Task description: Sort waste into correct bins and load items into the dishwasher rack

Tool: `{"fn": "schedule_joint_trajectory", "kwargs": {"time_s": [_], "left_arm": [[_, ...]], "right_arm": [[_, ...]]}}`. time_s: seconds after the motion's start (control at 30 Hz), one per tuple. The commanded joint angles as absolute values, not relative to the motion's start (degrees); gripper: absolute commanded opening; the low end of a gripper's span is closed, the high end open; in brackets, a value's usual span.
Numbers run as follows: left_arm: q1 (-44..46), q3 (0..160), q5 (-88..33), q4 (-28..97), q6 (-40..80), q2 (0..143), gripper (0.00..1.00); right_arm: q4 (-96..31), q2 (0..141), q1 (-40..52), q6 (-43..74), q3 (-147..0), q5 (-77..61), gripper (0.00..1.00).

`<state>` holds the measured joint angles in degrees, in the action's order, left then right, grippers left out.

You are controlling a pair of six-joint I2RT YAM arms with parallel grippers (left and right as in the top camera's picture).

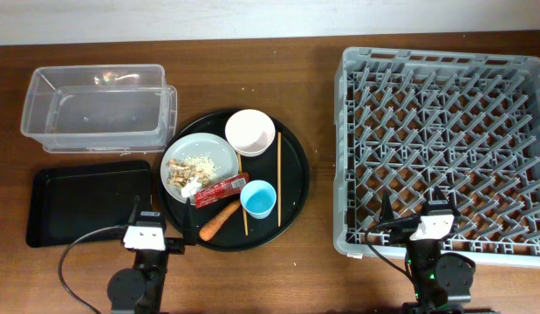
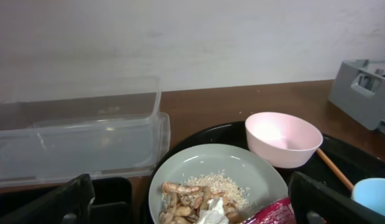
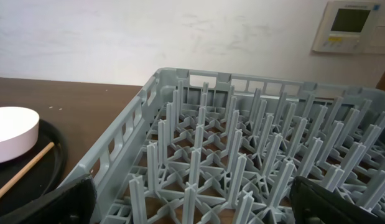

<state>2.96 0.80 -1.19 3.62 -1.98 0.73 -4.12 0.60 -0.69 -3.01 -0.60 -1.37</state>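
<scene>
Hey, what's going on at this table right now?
Nothing is being handled yet. The left gripper and right gripper sit open and empty at the near edge. The plate with food scraps, the red wrapper, carrot, bowl, blue cup and chopsticks are all on the round black tray. The clear box, flat black tray and dishwasher rack hold nothing.

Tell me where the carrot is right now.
In the overhead view, the carrot lies on the robot-facing side of the round black tray, just below the red wrapper and to the left of the blue cup.
</scene>
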Motion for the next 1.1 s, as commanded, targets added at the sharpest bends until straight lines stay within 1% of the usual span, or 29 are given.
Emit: {"fn": "schedule_joint_trajectory", "kwargs": {"time_s": [0.0, 0.07, 0.13, 0.2, 0.27, 0.4, 0.53, 0.63, 0.73, 0.93, 1.07], "left_arm": [[3.22, 1.65, -2.83, 3.99, -0.64, 0.47, 0.99], [3.22, 3.95, -2.81, 5.98, -0.64, 1.58, 0.99], [3.22, 8.36, -2.79, 9.30, -0.64, 4.67, 0.99], [3.22, 15.09, -2.76, 13.04, -0.67, 11.51, 0.99], [3.22, 19.53, -2.68, 14.98, -0.64, 16.78, 0.99], [3.22, 33.21, -2.85, 23.27, -0.67, 34.44, 0.99], [3.22, 49.63, -2.85, 39.00, -0.67, 53.58, 0.99], [3.22, 57.47, -2.85, 47.33, -0.69, 62.72, 0.99], [3.22, 58.70, -5.41, 46.28, -0.67, 69.01, 0.99], [3.33, 58.67, -5.41, 39.59, -0.67, 77.69, 0.99], [3.38, 58.67, -5.39, 38.59, -0.67, 85.60, 0.99]], "right_arm": [[-5.23, 0.86, -0.38, -2.52, -1.50, -1.69, 0.98], [-7.05, 0.86, -0.38, -2.55, -3.44, -1.65, 0.98], [-11.70, 1.54, -0.38, -2.52, -7.29, -1.19, 0.98], [-16.93, 4.54, -0.38, -2.52, -12.53, -0.80, 0.98], [-19.59, 7.60, -0.38, -2.31, -16.05, -0.82, 0.98], [-30.50, 19.55, -0.38, -0.80, -28.21, -0.82, 0.98], [-41.10, 33.58, -0.38, -0.82, -40.18, -0.82, 0.98], [-47.18, 40.82, -0.38, -0.80, -46.09, -0.99, 0.98], [-48.62, 45.10, -0.38, -0.82, -48.45, -4.54, 0.98], [-49.71, 47.48, -0.38, -0.82, -48.45, -4.27, 0.98], [-49.69, 49.32, -0.38, -0.82, -48.45, -4.27, 0.98]]}}
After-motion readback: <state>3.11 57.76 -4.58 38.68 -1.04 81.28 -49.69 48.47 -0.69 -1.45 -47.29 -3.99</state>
